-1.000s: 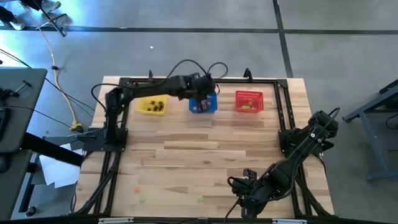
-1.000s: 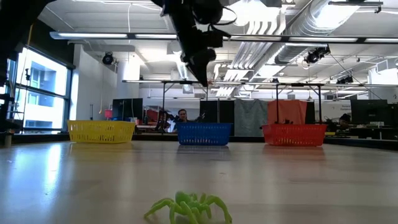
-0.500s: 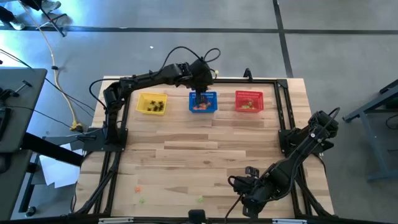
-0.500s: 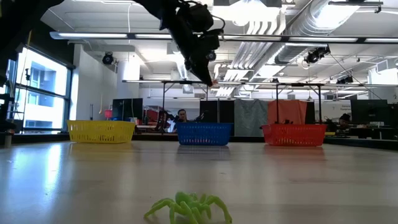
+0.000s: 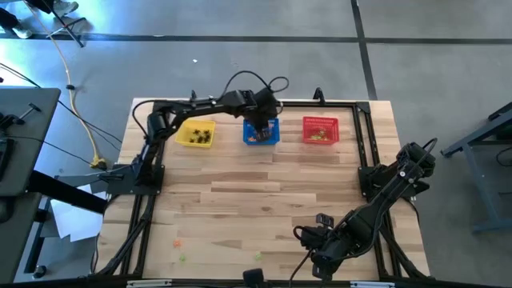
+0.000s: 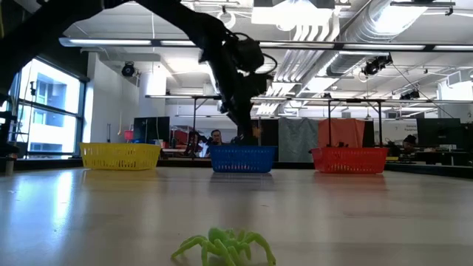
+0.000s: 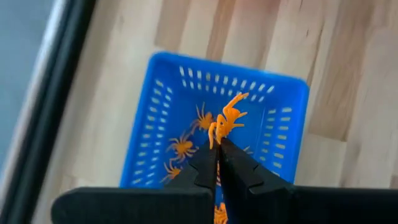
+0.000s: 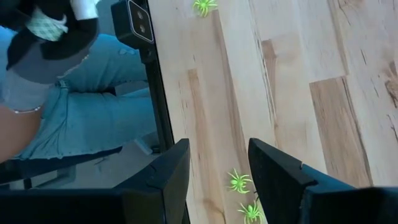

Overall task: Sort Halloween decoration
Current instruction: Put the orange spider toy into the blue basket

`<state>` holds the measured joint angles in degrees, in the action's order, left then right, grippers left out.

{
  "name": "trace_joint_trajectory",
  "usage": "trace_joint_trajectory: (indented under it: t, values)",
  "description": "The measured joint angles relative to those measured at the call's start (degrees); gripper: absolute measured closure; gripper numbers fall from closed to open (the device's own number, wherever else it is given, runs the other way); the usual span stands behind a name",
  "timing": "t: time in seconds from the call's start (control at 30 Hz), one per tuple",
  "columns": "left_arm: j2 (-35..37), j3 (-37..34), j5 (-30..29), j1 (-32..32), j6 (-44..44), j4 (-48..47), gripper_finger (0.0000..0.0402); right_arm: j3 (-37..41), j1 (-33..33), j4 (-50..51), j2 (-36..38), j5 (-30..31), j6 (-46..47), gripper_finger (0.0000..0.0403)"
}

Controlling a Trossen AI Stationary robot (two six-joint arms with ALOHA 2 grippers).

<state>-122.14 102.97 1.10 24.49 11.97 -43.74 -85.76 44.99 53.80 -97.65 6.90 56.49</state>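
A: Where is the left pincer [image 7: 217, 144], and what is being carried?

B: It is held over the blue basket [image 7: 163, 99] at the far edge of the tabletop [image 5: 240, 200], clamped on 1 orange spider [image 7: 226, 119]. Several orange ones [image 7: 181, 147] are already lying inside that basket.

A: And the step in hand?

B: The release, it would seem. The spider should be kept above the middle of the basket, clear of the mesh walls, and the fingers parted fully — a leg caught between the tips could drag the trinket back out when the arm is lifted.

A: The right pincer [image 8: 219, 163]?

B: It is waiting at the near edge with jaws held partly open and nothing between them. 2 green spiders [image 8: 237, 181] are seen on the wood close to it, and another [image 6: 225, 245] lies in the low view's foreground. A person's jeans [image 8: 93, 118] are visible beyond the table edge.

A: So more is left to sort?

B: Judged so — loose pieces are scattered along the near side.
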Motion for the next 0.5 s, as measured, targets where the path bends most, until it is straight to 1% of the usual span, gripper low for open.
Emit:
trace_joint_trajectory:
  t: [0.37,0.5]
  values:
    - [-1.0,-0.1,-0.2,-0.6,-4.5,-1.0,0.0399,0.0,0.0,0.0,0.0,0.0,0.0,0.0243]
    - [-1.0,-0.1,-0.3,-0.6,-6.6,-1.0,0.0373,0.0,0.0,0.0,0.0,0.0,0.0,0.0243]
